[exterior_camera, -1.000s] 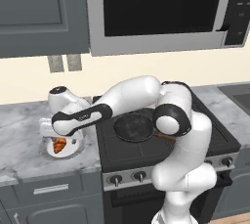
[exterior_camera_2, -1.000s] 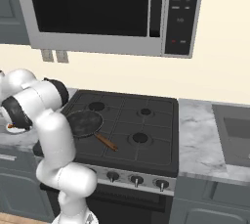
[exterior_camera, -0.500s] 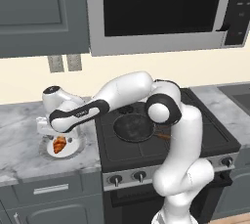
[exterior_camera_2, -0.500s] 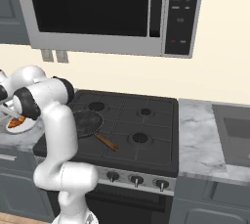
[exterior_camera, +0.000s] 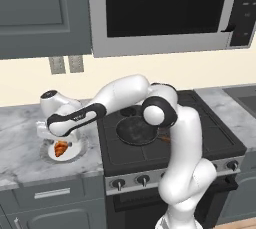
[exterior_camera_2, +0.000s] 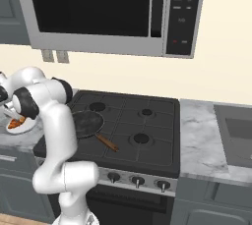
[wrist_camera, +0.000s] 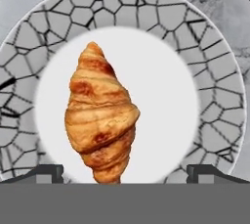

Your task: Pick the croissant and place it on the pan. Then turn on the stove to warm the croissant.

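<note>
Golden-brown ridged croissant (wrist_camera: 101,117) lies at centre of round white plate with grey cracked-pattern rim (wrist_camera: 215,91), white rim bare all round it. Dark fingers (wrist_camera: 46,173) spread wide, one each side of croissant, not touching. Plate on grey marble surface (exterior_camera: 20,145), just left of black gas stove (exterior_camera: 200,135); round dark pan with wooden handle (exterior_camera_2: 88,123) on front-left burner.

A grey marble bench (exterior_camera: 20,143) runs either side of the stove (exterior_camera: 200,138). On its left stretch, just beside the stove, sits a white plate (wrist_camera: 215,96) with a grey patterned rim. The pan (exterior_camera_2: 87,123) rests on the stove's grates.
</note>
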Robot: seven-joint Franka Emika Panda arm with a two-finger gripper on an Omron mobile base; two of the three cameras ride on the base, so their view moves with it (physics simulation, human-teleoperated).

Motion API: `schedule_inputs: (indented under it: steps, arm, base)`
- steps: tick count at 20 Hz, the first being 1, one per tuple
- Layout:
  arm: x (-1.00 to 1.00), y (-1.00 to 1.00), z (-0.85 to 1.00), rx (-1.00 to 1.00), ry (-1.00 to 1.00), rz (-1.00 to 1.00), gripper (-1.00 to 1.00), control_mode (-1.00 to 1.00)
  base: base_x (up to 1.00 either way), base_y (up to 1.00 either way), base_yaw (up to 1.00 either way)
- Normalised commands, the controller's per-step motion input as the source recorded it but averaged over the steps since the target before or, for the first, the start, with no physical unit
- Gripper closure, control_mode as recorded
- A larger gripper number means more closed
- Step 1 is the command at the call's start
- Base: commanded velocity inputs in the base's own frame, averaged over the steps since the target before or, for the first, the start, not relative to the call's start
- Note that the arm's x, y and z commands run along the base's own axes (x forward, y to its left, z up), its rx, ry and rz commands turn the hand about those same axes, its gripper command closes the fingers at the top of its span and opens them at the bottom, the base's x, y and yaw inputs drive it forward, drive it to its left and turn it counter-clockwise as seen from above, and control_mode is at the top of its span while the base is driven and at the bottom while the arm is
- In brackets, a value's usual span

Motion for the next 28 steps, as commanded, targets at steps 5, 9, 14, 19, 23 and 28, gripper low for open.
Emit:
schedule_inputs:
  steps: [5,9,14,19,23,28]
  arm:
    - [0.05,0.00,-0.27,0.00,0.00,-0.02,-1.00,-1.00]
    - [0.11,0.02,-0.27,0.00,0.00,-0.01,-1.00,-1.00]
    - [0.10,0.06,-0.24,0.00,0.00,-0.01,-1.00,-1.00]
    - [0.10,0.08,-0.24,0.00,0.00,-0.01,-1.00,-1.00]
    - [0.08,0.05,-0.24,0.00,0.00,0.00,-1.00,-1.00]
    - [0.01,0.01,-0.25,0.00,0.00,0.00,1.00,-1.00]
  base:
    - [0.00,0.00,0.00]
    - [0.00,0.00,0.00]
    - [0.00,0.00,0.00]
    - [0.00,0.00,0.00]
    - [0.00,0.00,0.00]
    - [0.00,0.00,0.00]
